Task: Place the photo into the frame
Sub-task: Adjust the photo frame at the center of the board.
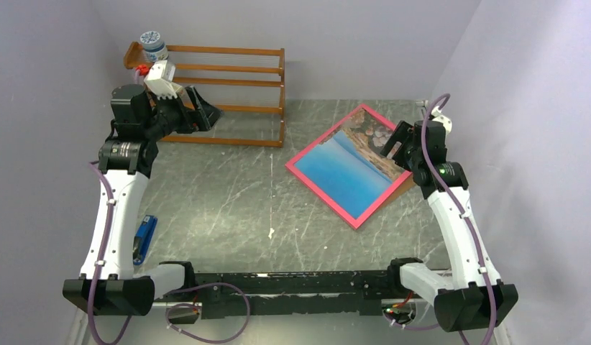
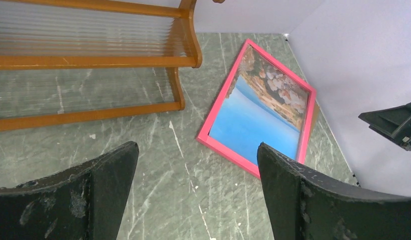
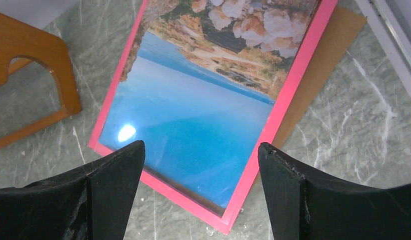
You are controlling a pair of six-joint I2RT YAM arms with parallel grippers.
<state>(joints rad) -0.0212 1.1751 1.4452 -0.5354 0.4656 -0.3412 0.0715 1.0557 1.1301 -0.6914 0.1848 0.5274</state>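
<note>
Hovering right above the frame (image 3: 193,205), we hold our right gripper (image 3: 199,147) spread and empty (the photo (image 3: 193,115) shows inside it); its long axis runs near-left to far-right, our left gripper (image 2: 197,146) spread too, well away.

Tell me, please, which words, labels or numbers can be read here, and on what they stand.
No text can be read in any view.
The jar on the wooden rack: its label is too small and blurred to read.
The photo and the frame: no lettering shows.
</note>
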